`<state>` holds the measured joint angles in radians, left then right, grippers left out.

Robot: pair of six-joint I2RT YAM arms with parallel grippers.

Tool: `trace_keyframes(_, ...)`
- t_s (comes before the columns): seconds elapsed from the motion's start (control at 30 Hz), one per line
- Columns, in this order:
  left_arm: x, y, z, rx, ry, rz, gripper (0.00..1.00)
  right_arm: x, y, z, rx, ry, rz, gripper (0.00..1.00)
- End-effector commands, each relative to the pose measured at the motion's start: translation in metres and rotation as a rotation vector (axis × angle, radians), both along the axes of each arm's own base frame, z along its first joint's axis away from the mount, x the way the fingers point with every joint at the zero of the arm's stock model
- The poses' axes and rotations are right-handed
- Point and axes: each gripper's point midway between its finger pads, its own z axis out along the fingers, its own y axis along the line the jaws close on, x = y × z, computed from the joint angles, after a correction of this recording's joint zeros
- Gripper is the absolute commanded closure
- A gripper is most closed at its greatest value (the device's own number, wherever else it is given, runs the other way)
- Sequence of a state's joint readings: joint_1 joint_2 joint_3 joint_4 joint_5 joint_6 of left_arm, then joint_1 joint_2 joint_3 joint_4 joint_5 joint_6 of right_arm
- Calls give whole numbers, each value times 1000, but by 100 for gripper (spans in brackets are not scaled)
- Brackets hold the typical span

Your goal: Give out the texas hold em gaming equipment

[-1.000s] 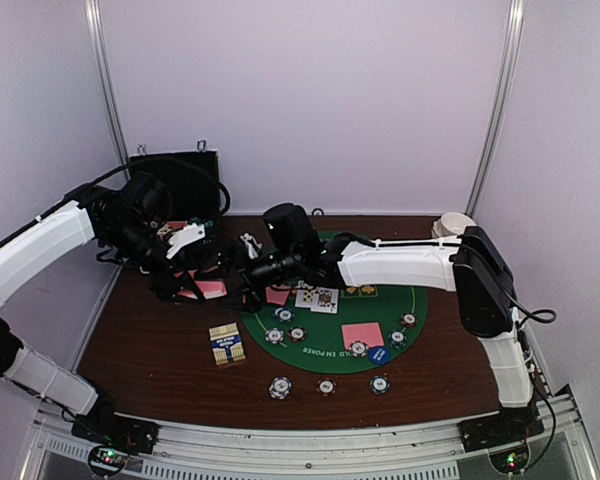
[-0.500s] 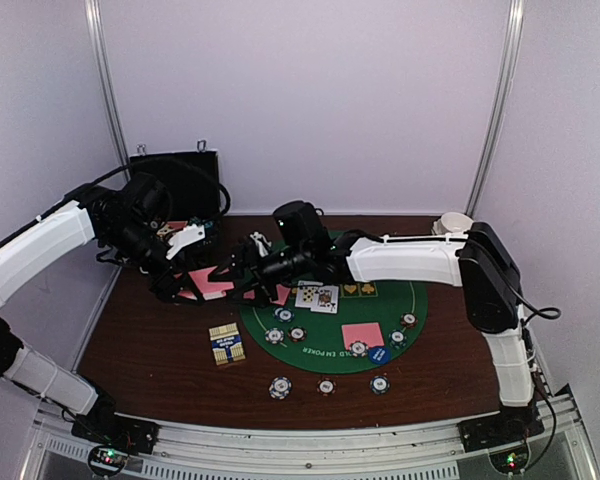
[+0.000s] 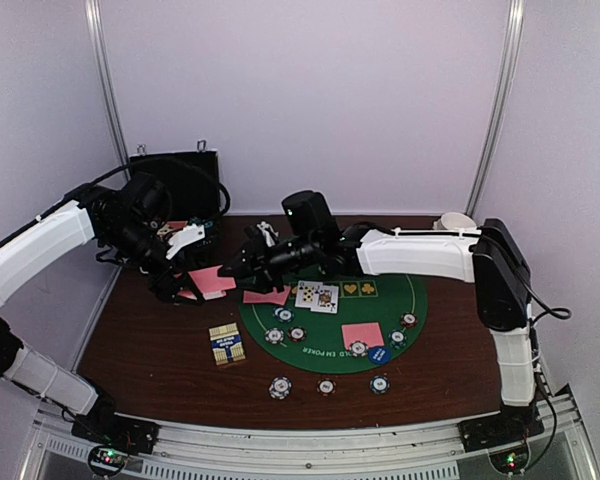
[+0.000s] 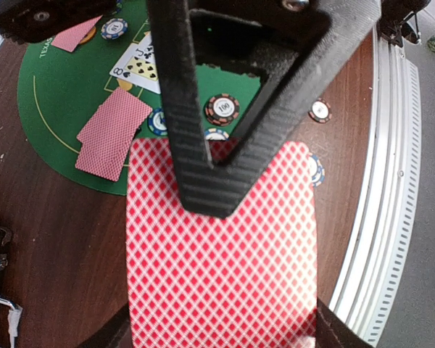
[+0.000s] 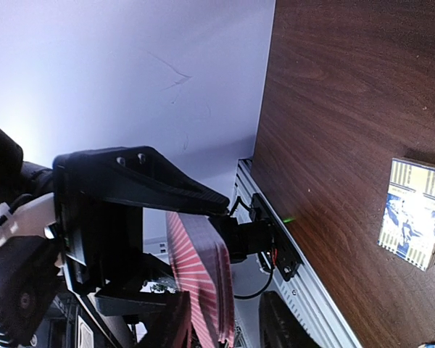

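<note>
My left gripper (image 3: 185,284) is shut on a stack of pink-backed playing cards (image 3: 212,282) and holds it above the wood, left of the green mat (image 3: 420,300). In the left wrist view its fingers hold the stack (image 4: 221,254) by its side edges. My right gripper (image 3: 232,271) reaches across to the stack's free end. In the right wrist view its fingers (image 5: 275,326) straddle the cards (image 5: 203,275): one finger is against them and the other stands off with a gap. On the mat lie face-down cards (image 3: 362,335), two face-up cards (image 3: 317,296) and poker chips (image 3: 297,334).
A yellow-and-blue card box (image 3: 226,345) lies on the wood to the left of the mat. Three chips (image 3: 326,386) sit in a row near the front edge. A black case (image 3: 175,175) stands at the back left, a white bowl (image 3: 457,222) at the back right.
My right arm has slid rightward while its jaws narrowed around the free end of the stack. The left arm and its cards have stayed put.
</note>
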<state>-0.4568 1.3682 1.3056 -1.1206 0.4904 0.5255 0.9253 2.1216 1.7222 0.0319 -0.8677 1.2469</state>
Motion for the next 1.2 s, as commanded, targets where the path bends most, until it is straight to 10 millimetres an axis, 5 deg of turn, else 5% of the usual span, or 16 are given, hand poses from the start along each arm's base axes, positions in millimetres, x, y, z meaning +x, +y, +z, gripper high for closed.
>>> trace_keyframes(0.0, 7, -4, 17, -43, -43, 1, 100, -3, -10, 34, 61, -17, -8, 71)
trace_keyframes(0.23, 7, -3, 16, -39, -46, 3, 100, -5, -13, 44, 84, -11, -3, 86)
trace_keyframes(0.77, 8, -3, 15, -34, -47, 4, 100, -2, -26, 59, 86, -30, 11, 100)
trace_keyframes(0.93, 7, -2, 15, -31, -49, 5, 100, 18, -55, 65, 9, -99, -18, 100)
trace_keyframes(1.17, 7, -1, 14, -27, -48, 7, 100, 67, -135, 48, -364, -374, -97, 100)
